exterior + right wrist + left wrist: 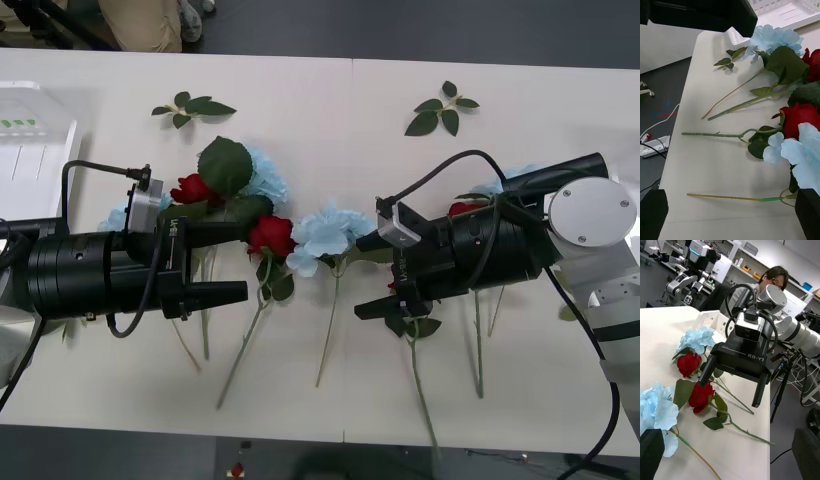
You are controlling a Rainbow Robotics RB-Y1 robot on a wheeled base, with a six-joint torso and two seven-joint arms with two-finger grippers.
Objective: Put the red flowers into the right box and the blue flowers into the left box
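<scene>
While both grippers hover empty with fingers spread, I judge sorting barely begun: the left gripper (232, 262) left of centre, the right gripper (372, 275) right of centre. Next I must close on one rose (270, 235) at mid-frame without catching the blue cluster (330, 232) touching it.

The left box (40, 130) is cut off at the front view's edge, and the right arm hides a red bloom (462, 209).

Bright even light, soft shadows, sharp
</scene>
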